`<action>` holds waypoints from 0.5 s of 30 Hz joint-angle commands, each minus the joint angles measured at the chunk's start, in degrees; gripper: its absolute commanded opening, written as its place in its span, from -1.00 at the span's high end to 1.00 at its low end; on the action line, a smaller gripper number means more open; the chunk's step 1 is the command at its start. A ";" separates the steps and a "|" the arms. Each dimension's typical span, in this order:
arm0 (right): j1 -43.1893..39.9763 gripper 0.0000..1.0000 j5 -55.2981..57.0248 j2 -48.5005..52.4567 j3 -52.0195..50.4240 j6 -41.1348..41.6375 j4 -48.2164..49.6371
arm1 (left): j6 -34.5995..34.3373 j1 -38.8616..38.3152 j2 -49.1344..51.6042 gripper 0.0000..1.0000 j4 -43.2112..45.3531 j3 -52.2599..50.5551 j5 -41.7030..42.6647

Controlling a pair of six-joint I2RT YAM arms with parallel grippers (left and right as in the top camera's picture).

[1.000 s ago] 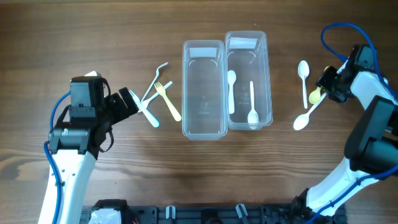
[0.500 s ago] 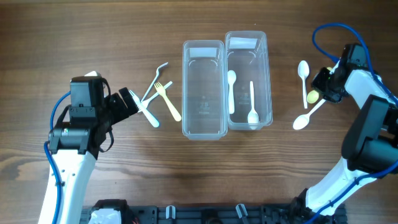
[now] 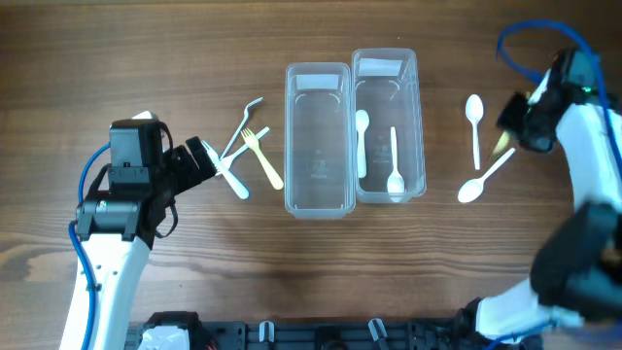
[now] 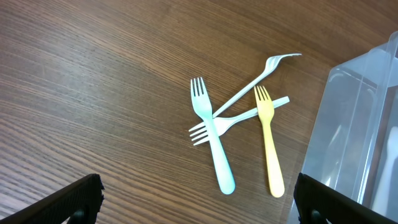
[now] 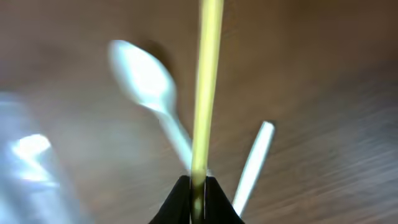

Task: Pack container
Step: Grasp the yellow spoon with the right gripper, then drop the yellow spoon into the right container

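Right fingers (image 5: 178, 204) are clenched on the yellow utensil (image 5: 206, 93) by its thin handle, right of the clear container (image 3: 408, 97). It looks like light, stiff, slick plastic and may pivot. Left fingers (image 4: 74, 199) are released and empty.

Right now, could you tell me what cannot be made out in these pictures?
Right wrist view: the yellow utensil, pinched in the right hand, runs off the top edge; its head is unseen.
Right wrist view: motion blur smears the white spoon behind it.
Overhead: motion blur smears the right arm and hand.
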 commanded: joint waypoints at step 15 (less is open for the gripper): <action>31.26 0.91 -1.11 -10.27 -11.89 4.31 4.74 | 0.70 -0.26 0.11 -0.99 0.13 1.38 -0.55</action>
